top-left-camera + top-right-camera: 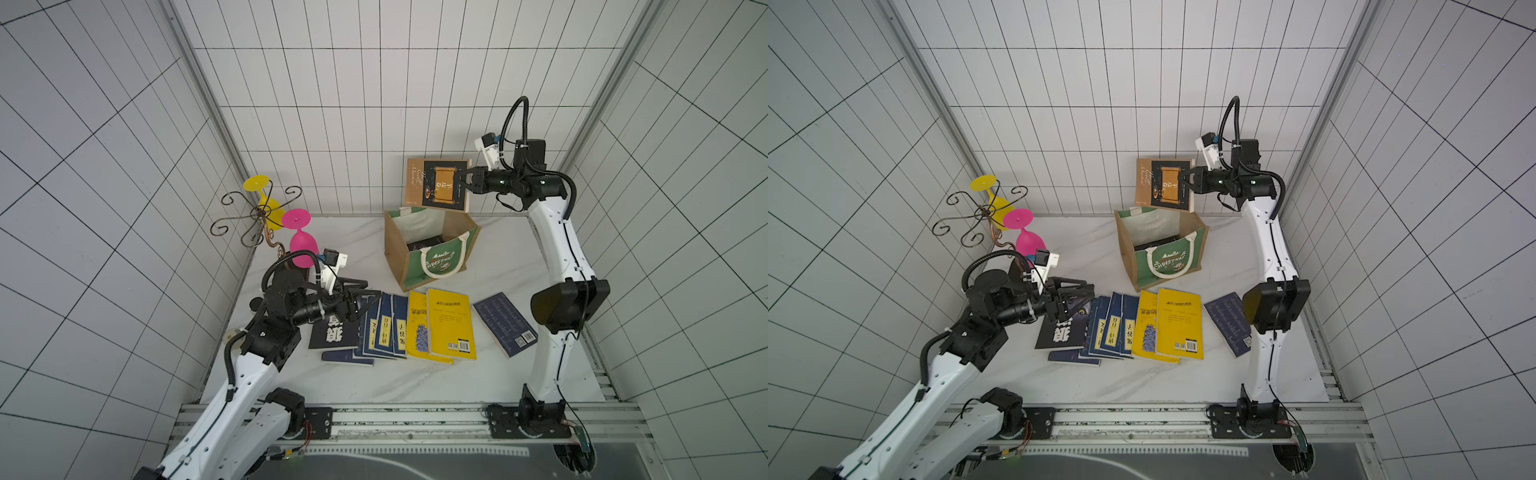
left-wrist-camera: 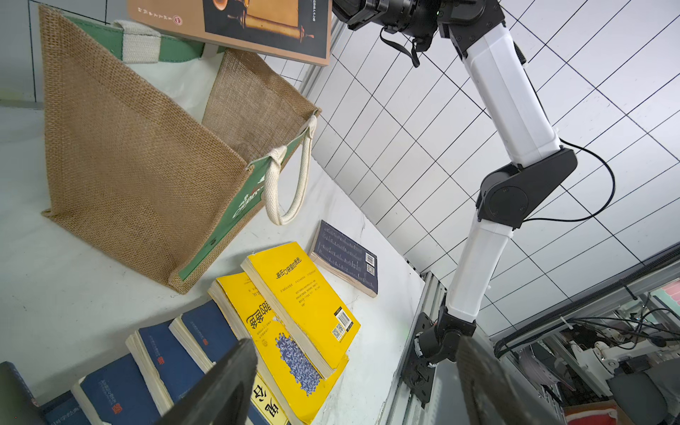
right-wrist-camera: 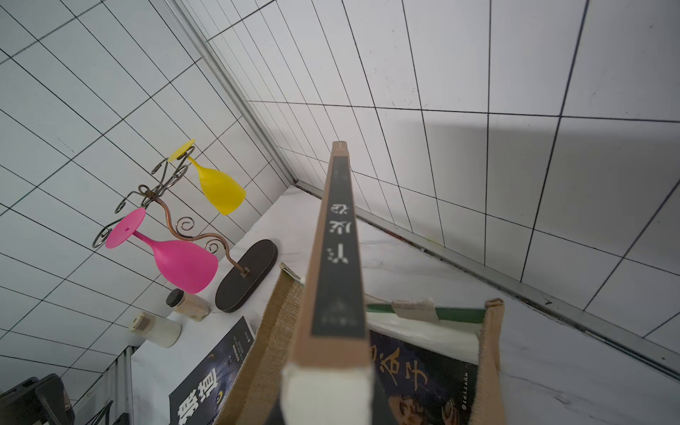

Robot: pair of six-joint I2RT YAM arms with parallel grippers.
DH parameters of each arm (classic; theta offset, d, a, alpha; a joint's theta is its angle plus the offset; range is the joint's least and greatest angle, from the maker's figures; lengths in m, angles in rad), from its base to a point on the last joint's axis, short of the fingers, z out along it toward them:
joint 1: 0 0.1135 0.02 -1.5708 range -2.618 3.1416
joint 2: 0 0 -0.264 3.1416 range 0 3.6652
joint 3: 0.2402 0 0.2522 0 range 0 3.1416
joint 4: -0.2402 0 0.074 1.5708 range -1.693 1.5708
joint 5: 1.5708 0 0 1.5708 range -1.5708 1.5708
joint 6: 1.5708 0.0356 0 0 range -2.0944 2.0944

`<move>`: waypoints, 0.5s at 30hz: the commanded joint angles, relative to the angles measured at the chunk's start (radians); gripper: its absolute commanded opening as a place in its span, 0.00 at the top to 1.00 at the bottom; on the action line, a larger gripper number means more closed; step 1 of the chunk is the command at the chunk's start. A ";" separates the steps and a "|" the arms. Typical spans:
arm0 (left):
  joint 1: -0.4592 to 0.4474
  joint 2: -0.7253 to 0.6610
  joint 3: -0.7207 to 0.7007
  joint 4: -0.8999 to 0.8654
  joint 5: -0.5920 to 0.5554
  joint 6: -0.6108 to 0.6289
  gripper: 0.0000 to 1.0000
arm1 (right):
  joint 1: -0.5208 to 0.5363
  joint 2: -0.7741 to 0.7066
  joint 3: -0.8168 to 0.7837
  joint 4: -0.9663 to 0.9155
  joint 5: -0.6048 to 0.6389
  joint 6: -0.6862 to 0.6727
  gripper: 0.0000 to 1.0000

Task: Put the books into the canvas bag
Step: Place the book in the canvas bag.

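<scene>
**Top views.** Your right gripper (image 1: 461, 183) is pinching the tan-and-black book (image 1: 432, 185) by one edge, jaws nearly together on it. It is holding the book upright in the air over the back rim of the canvas bag (image 1: 395, 249). The bag is standing open near the middle of the table, with one dark book (image 1: 424, 243) lying in its bottom. Your left gripper (image 1: 1088, 293) is hovering spread wide and empty above the black book (image 1: 1059, 332).

Count on the table:
- black book: one
- navy books (image 1: 386, 328), fanned and overlapping: four, as far as you can separate them
- yellow books (image 1: 451, 324): two
- lone navy book (image 1: 505, 324), lying apart near the right arm: one

That is making eight.

**Left wrist.** The two fingers (image 2: 235, 371) are standing far apart with nothing between them. The held book (image 2: 239, 25) is hanging just above the bag's (image 2: 121, 165) mouth. You cannot tell here whether they are touching.

**Right wrist.** You are looking along the book's spine (image 3: 336, 239). The bag's jute wall (image 3: 272, 323) is sitting right under it, and the dark book (image 3: 423, 371) is showing inside.

**Progress, as a judgement.** One book is in, one is being lowered, and eight are waiting. You are working through the early part.
</scene>
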 commanded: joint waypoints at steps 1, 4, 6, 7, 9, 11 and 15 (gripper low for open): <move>0.004 -0.009 -0.010 0.023 -0.005 0.001 0.15 | 0.025 -0.052 0.149 -0.103 0.084 -0.098 1.00; 0.004 -0.009 -0.019 0.023 -0.004 0.002 0.15 | 0.058 -0.109 0.075 -0.156 0.146 -0.164 1.00; 0.004 -0.012 -0.020 0.024 -0.005 0.003 0.15 | 0.072 -0.183 -0.025 -0.127 0.138 -0.188 1.00; 0.004 -0.012 -0.022 0.024 -0.006 0.002 0.15 | 0.073 -0.219 -0.071 -0.101 0.138 -0.189 1.00; 0.005 -0.014 -0.023 0.029 -0.006 0.002 0.15 | 0.075 -0.292 -0.142 -0.068 0.142 -0.194 1.00; 0.005 -0.015 -0.023 0.031 -0.008 0.002 0.15 | 0.075 -0.340 -0.182 -0.061 0.150 -0.195 1.00; 0.005 -0.014 -0.037 0.053 -0.001 -0.009 0.15 | 0.074 -0.382 -0.260 -0.102 0.131 -0.206 1.00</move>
